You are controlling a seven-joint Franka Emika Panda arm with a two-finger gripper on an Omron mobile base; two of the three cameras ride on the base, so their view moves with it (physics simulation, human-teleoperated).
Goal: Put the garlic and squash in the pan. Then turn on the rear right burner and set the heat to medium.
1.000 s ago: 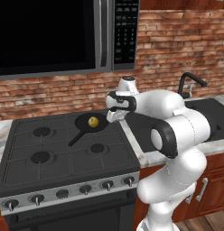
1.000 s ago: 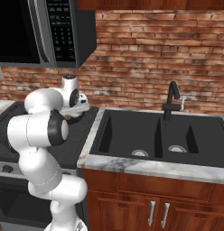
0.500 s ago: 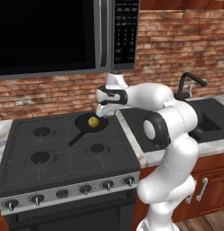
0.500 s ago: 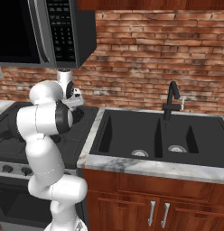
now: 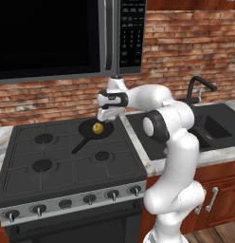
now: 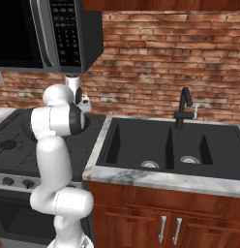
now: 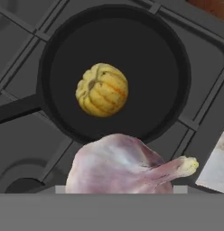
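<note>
Swung leftward since the earlier frame, the pincer (image 5: 105, 115) now hangs over the pan (image 5: 96, 128) on the stove's (image 5: 67, 156) rear right burner, clamped on the garlic (image 7: 127, 164). From the hand view, the pinkish bulb fills the foreground just above the pan's near rim. 1 yellow squash (image 7: 102, 90) sits inside the pan.

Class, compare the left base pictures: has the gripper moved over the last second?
Yes. The gripper has swung left, from beside the stove's right edge to above the pan, where the squash lies.
</note>
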